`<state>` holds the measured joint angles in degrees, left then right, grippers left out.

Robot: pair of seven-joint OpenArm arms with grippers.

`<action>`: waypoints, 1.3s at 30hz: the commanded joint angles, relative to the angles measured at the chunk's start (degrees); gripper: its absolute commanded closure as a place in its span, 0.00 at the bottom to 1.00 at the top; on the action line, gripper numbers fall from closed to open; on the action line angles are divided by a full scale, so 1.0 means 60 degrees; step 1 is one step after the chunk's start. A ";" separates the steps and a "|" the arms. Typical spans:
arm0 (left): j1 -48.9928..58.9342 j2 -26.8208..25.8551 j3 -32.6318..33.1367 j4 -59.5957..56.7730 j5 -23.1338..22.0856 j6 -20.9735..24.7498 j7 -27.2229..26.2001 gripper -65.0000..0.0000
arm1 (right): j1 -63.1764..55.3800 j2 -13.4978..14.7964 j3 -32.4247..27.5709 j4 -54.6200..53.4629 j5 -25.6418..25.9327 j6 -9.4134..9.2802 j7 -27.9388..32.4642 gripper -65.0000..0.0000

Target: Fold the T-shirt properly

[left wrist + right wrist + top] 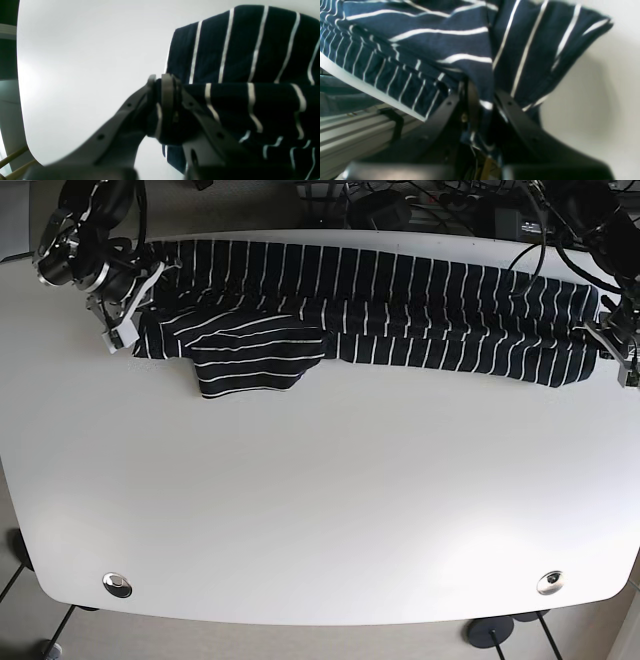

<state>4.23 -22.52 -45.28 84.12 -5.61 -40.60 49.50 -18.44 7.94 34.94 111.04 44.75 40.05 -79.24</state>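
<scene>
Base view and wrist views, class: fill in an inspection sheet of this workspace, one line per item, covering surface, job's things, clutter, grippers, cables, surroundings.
Surface: white table, two round metal fittings near its front edge.
Job's things: navy striped T-shirt stretched along the far edge, one sleeve lying toward the front.
Clutter: nothing seen.
Grippers: left gripper shut on the T-shirt; right gripper shut on the T-shirt, at opposite ends.
Cables: dark cables behind the table.
Surroundings: floor and stand bases below the front edge.
</scene>
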 commanded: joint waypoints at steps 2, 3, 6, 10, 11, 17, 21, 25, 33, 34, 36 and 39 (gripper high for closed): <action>-0.0038 -0.0312 -0.0051 0.0171 0.0180 0.0100 -0.0139 0.76 | -0.0217 0.0178 0.0133 0.0196 0.0007 -0.0009 0.0101 0.68; -0.0038 -0.0297 -0.0051 0.0186 0.0180 0.0100 -0.0139 0.65 | -0.0349 0.0222 0.0133 0.0225 0.0036 -0.0009 0.0115 0.53; -0.0068 -0.0327 -0.0080 0.0230 0.0165 0.0100 -0.0139 0.47 | -0.0583 0.0529 0.0206 0.0709 0.0666 -0.0009 0.0277 0.12; -0.0053 -0.0341 -0.0080 0.1651 0.0092 0.0100 -0.0139 0.46 | -0.0407 0.0954 0.1173 0.0709 0.2820 -0.0009 0.0291 0.09; -0.0053 -0.0268 -0.0066 0.2047 0.0092 0.0100 -0.0139 0.46 | -0.0173 0.1130 0.1173 0.0709 0.3259 -0.0009 0.0291 0.09; -0.0111 0.0523 0.1077 0.2530 0.0180 0.0100 -0.0139 0.47 | 0.0853 0.0969 0.0148 0.0372 0.2981 -0.0009 0.0277 0.22; 0.0284 0.1080 0.1282 0.2501 0.0209 0.0100 -0.0154 0.68 | 0.0619 0.0441 -0.1068 0.0079 0.0798 -0.0009 0.0277 0.84; 0.0533 0.1109 0.1312 0.2501 0.0209 0.0100 -0.0139 0.82 | 0.0296 0.0412 -0.1889 0.0005 -0.0770 -0.0009 0.0599 0.89; 0.0621 0.1051 0.1268 0.0874 0.0180 0.0100 -0.0242 0.82 | 0.0999 0.0984 -0.2768 -0.3057 -0.1810 -0.0009 0.2577 0.89; 0.0606 0.1095 0.1297 0.0655 0.0180 0.0100 -0.0432 0.82 | 0.1278 0.1233 -0.2929 -0.3702 -0.1840 -0.0009 0.3075 0.89; 0.0416 0.1109 0.1356 0.0508 0.0194 0.0100 -0.0579 0.82 | 0.1952 0.1526 -0.3281 -0.4522 -0.1854 -0.0009 0.3485 0.89; -0.0141 0.1109 0.1356 0.0083 0.0194 0.0100 -0.0550 0.82 | 0.2977 0.2097 -0.3501 -0.5870 -0.1854 -0.0009 0.4042 0.89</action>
<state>3.51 -14.79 -36.95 83.74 -4.60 -40.14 46.81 -0.32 19.25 13.65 75.46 36.77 41.08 -53.49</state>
